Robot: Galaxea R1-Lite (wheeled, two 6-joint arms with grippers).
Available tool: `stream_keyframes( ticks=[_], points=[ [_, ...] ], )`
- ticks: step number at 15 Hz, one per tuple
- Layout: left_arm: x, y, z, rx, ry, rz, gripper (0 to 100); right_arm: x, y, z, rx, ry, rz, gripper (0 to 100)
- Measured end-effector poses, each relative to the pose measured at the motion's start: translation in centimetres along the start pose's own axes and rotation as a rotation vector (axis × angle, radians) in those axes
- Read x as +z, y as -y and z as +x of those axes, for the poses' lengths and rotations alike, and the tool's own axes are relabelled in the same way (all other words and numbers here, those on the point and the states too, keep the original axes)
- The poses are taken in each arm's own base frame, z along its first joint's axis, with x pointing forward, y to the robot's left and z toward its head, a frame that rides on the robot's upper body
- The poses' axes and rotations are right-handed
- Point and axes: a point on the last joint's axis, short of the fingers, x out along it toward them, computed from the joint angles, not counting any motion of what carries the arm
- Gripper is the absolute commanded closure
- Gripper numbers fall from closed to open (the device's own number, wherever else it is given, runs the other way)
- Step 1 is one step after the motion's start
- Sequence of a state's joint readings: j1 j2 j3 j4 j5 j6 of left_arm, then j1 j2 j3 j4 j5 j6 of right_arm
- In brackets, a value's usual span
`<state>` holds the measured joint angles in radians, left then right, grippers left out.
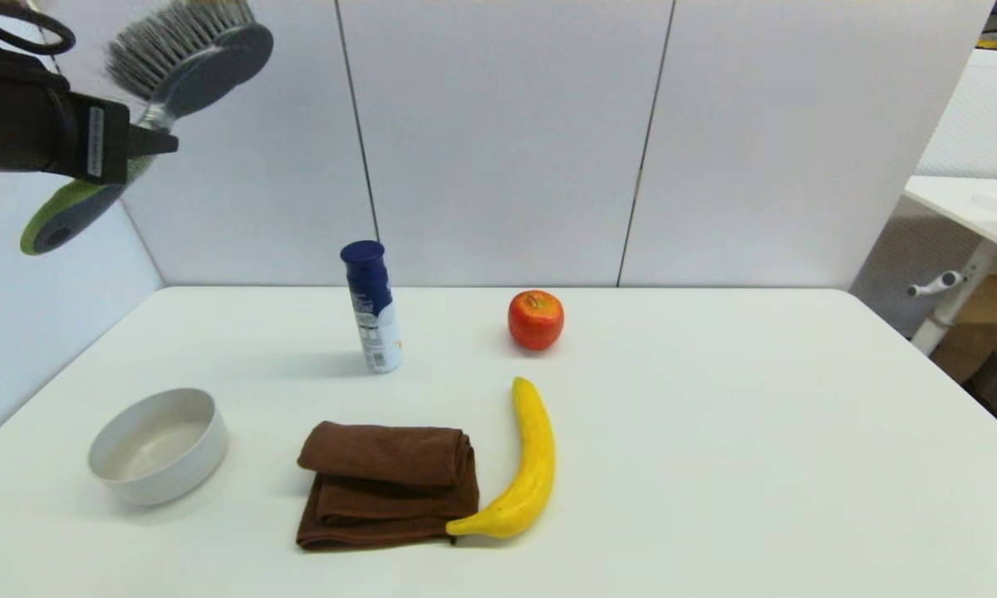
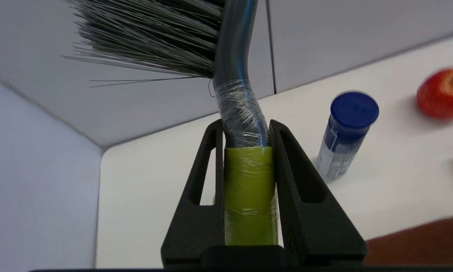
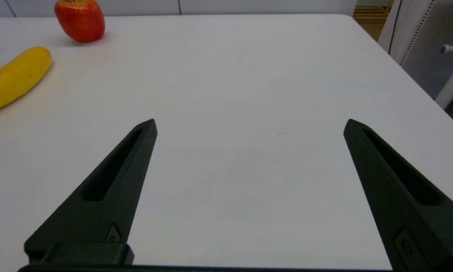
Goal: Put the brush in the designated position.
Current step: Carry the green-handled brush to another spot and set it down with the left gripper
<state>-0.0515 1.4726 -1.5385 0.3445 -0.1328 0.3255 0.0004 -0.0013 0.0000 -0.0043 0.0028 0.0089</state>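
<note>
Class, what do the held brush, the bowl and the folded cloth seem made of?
Brush, in the left gripper: probably plastic, glossy neck, stiff synthetic-looking bristles. Bowl: smooth matte white, plastic or ceramic. Cloth: soft brown fabric, fuzzy folds.

The brush point(image 1: 184, 62) had grey bristles, a dark grey head and a lime-green handle with a grey inset, its neck wrapped in clear glossy film. The left gripper point(image 2: 246, 126) clamped on it was black, as was the wide-spread right gripper point(image 3: 250, 124). The table point(image 1: 714, 465) was plain white. On it, the can point(image 1: 371, 306) was dark blue at the cap and upper body, white lower down. Right of the can sat a red-orange apple point(image 1: 536, 319); nearer lay a yellow banana point(image 1: 525, 469), a plain brown cloth point(image 1: 387, 484) and a white bowl point(image 1: 159, 446).
</note>
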Motion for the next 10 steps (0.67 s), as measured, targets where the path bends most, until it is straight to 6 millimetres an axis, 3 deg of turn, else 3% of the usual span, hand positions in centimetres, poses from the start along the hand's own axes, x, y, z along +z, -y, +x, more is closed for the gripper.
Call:
stream_keyframes(
  ticks=[10],
  points=[
    [-2.4,-2.1,2.5,-0.233,0.039,0.384,100,0.0,0.0,0.0,0.000,0.000,0.000,0]
  ],
)
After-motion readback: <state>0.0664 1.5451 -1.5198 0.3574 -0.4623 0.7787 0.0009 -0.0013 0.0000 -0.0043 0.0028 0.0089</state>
